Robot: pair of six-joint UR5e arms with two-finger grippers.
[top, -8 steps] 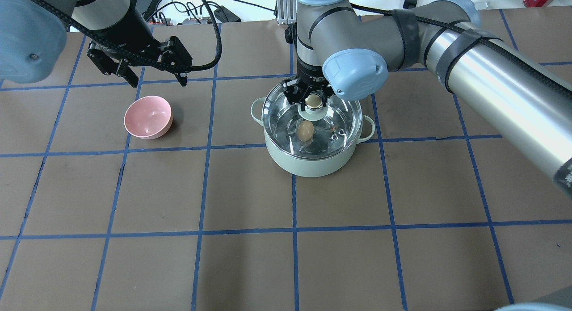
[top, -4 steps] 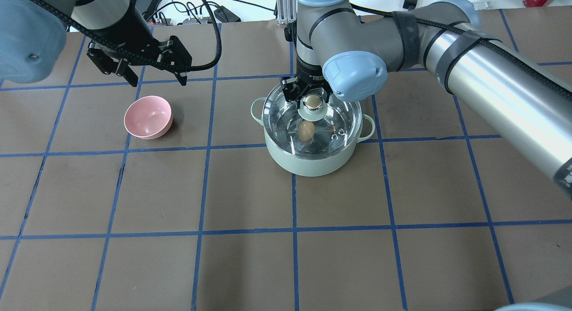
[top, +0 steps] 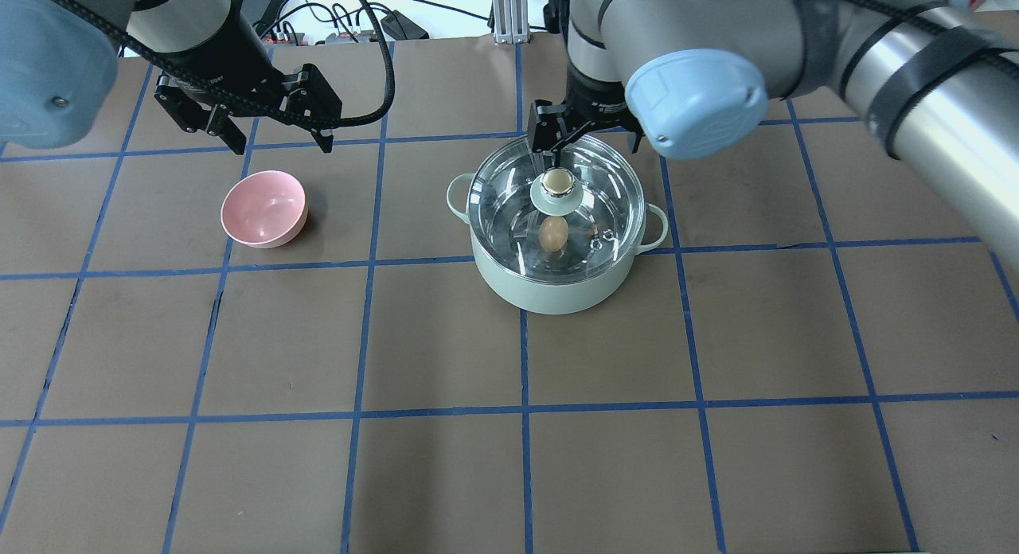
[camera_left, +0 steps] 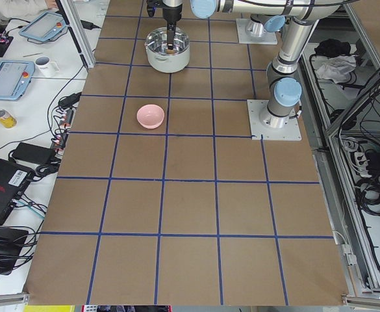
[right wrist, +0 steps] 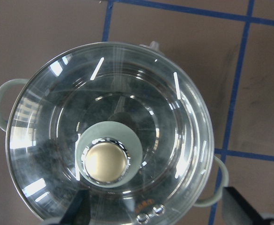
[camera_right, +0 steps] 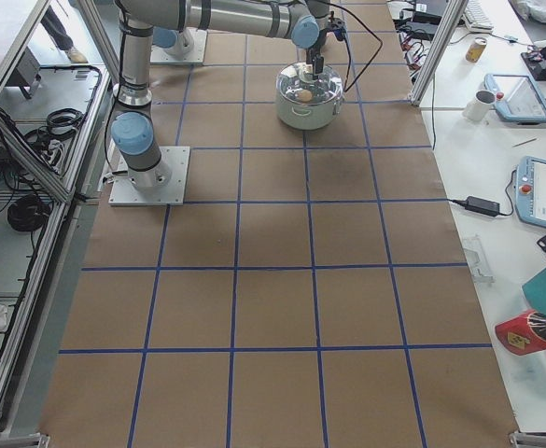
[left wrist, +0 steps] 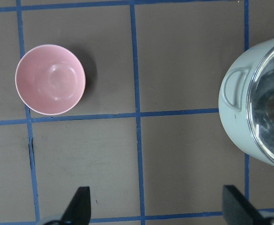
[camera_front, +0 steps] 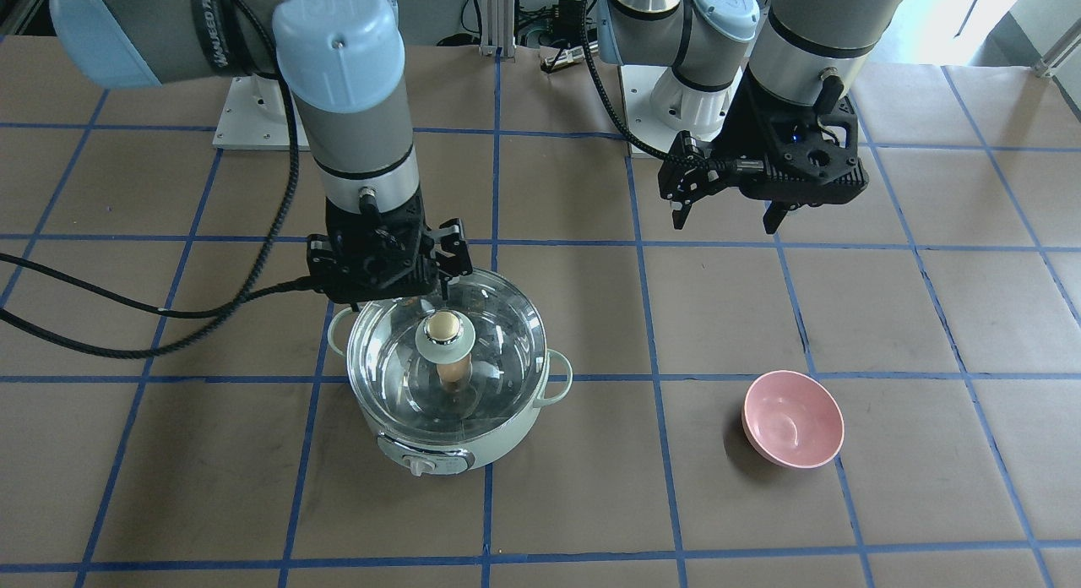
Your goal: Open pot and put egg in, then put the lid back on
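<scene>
The mint-green pot (top: 549, 293) stands mid-table with the clear glass lid (top: 607, 194) seated on it. The lid's beige-topped knob (top: 556, 182) is free. The tan egg (top: 552, 234) lies inside and shows through the glass; it also shows in the front view (camera_front: 453, 371). My right gripper (top: 585, 140) is open and empty, above the pot's far rim and clear of the knob. The right wrist view looks straight down on the lid (right wrist: 174, 117). My left gripper (top: 283, 148) is open and empty, hanging behind the pink bowl.
A pink bowl (top: 264, 208) sits on the table left of the pot, empty; the left wrist view shows it (left wrist: 50, 79) with the pot's side handle (left wrist: 235, 89). Cables and rails lie beyond the table's far edge.
My right gripper has let go of the lid knob and risen up and back from it. The lid stays on the pot. The left arm has not moved.
</scene>
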